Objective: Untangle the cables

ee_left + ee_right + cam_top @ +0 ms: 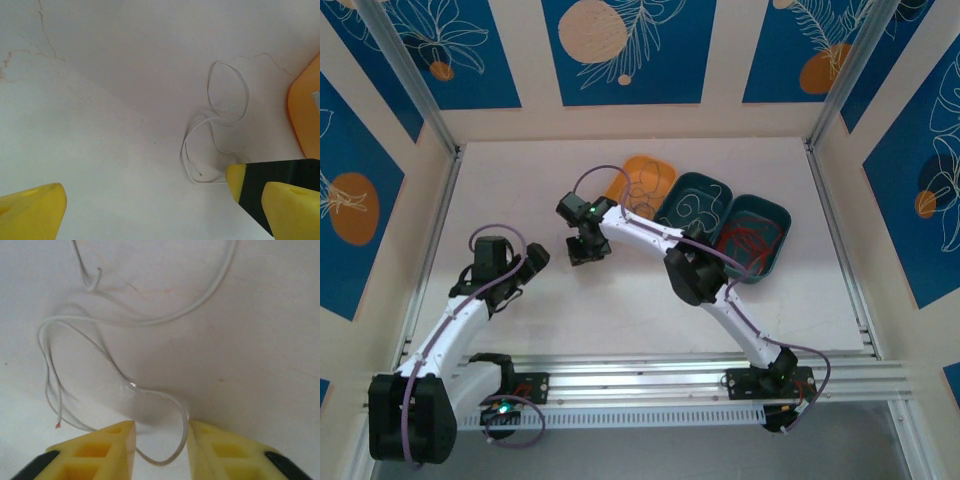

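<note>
At the middle of the pale desk [620, 320], left of the row of trays, the right fingers [125, 440] stand at a narrow gap around one loop of a thin whitish wire [131, 385]. The strand drops between the two yellow tips, close against the inner face of one, and is not yet pinched. The rest of that wire lies flat just beyond, curling over itself in several loops with two bare ends free. I cannot tell whether it is one strand or two. The likely trouble is the wire's thinness: it may slide out as the tips meet, or they may press the desk and catch nothing. A lift from this single loop could also draw the crossings tight into a knot. The left fingers [35, 207] hang spread wide and empty just beside, close enough that a careless sweep might bump the other arm or drag the coils. Farther right sit an orange oval tray [665, 165] with thin strands in it and two teal trays [718, 183], one holding a pale coil, the other red wires [745, 245]. The right arm's forearm lies across their near rims and hides part of them.
</note>
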`<move>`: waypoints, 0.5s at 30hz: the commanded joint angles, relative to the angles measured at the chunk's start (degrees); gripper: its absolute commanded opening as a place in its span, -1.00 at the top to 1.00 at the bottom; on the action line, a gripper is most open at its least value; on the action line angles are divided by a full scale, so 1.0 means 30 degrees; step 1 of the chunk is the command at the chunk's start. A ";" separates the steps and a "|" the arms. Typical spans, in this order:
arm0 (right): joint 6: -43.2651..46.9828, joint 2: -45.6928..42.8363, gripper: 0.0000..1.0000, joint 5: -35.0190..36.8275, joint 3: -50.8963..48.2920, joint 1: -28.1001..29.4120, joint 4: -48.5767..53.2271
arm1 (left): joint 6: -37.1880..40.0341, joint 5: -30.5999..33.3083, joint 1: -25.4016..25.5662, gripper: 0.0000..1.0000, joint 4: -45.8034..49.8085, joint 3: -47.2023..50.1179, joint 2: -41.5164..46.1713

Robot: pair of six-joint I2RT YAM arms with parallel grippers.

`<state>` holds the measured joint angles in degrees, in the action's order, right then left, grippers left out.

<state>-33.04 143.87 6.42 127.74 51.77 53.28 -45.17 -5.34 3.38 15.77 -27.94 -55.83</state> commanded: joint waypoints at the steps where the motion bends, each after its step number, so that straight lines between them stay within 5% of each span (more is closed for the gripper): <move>1: -0.0051 0.0734 0.61 -0.0640 0.0395 -0.0032 0.0316 | -0.0229 -0.0179 -0.0320 -1.00 -0.0077 0.0245 0.0021; 6: 0.0391 -0.0178 0.99 -0.0292 -0.0183 -0.0117 0.0255 | 0.0040 -0.0268 -0.0305 -1.00 -0.0094 0.0221 0.0079; 15: 0.1060 -0.4993 1.00 0.0429 -0.4733 -0.0330 -0.2291 | 0.0800 -0.1467 -0.0306 -1.00 -0.0914 -0.0089 0.0012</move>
<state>-31.33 135.96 6.85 116.25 51.05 49.54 -44.47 -7.07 3.36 14.94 -27.57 -55.83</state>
